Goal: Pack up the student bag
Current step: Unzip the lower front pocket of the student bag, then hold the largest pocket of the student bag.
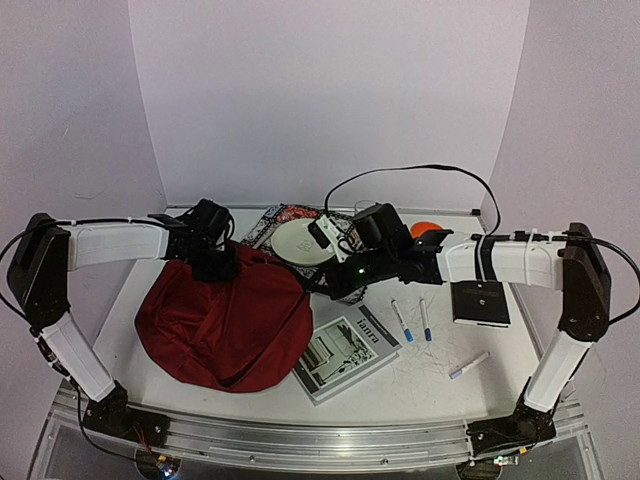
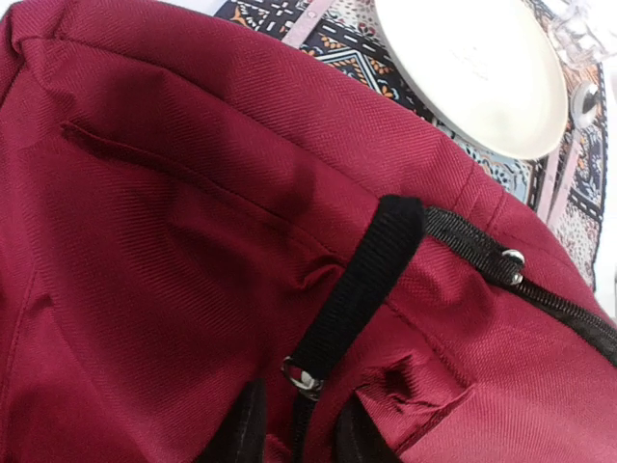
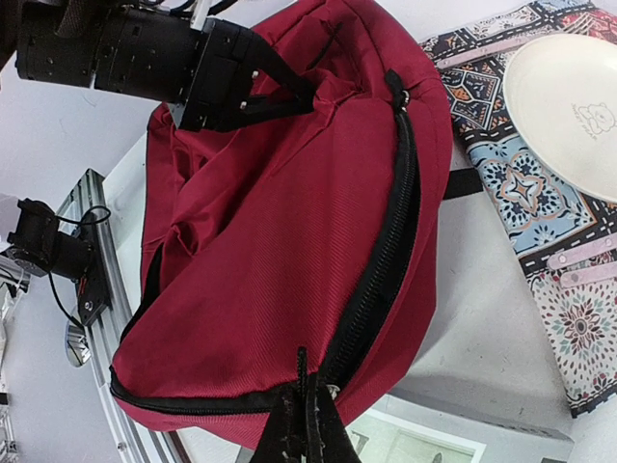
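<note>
The student bag [image 1: 225,320] is a floppy dark-red backpack lying left of centre on the table. My left gripper [image 1: 215,262] is at its far top edge. In the left wrist view its fingers [image 2: 241,429] stand a little apart either side of the black strap [image 2: 371,270], open with red fabric showing in the gaps. My right gripper [image 3: 308,424] is at the bag's right edge, shut on the zipper pull [image 3: 302,371] at the end of the black zipper [image 3: 386,260]. That zipper line looks closed.
A white plate [image 1: 300,240] rests on a patterned mat [image 1: 270,218] behind the bag. A book [image 1: 348,350] lies just right of the bag. Three markers [image 1: 401,320] and a black notebook [image 1: 480,302] lie further right, with an orange thing [image 1: 427,228] behind them.
</note>
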Available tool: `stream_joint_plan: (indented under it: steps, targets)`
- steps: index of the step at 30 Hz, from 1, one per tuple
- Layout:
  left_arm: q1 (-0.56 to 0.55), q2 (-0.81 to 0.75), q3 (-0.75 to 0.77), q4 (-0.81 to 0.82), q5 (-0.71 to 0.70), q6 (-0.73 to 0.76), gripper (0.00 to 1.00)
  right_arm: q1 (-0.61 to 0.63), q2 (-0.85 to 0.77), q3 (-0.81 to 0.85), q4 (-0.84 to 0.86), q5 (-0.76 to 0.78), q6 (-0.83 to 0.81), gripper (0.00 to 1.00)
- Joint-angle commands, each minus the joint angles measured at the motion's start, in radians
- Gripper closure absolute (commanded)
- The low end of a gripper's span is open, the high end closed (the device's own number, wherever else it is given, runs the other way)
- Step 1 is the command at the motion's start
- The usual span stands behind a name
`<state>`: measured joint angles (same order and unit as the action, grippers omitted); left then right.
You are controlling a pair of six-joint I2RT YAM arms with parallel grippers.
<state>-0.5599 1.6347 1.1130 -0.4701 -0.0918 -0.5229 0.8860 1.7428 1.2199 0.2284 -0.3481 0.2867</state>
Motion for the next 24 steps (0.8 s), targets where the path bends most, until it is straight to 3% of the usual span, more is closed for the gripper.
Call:
stream_joint_plan:
  steps: [1,6,14,24]
  targets:
    - [0.016,-0.117,0.038,0.018,0.048,0.004,0.61,0.002,-0.01,0.048,0.005,-0.023,0.003,1.0]
    - [-0.024,-0.179,0.041,0.016,0.137,-0.012,0.41,0.002,0.011,0.084,0.004,-0.018,-0.013,1.0]
    - [-0.104,-0.156,0.106,0.016,0.229,0.013,0.21,0.002,0.024,0.097,0.005,-0.017,-0.015,1.0]
    - [-0.122,0.009,0.241,0.018,0.286,-0.156,0.2,0.002,0.013,0.04,0.045,-0.021,-0.028,1.0]
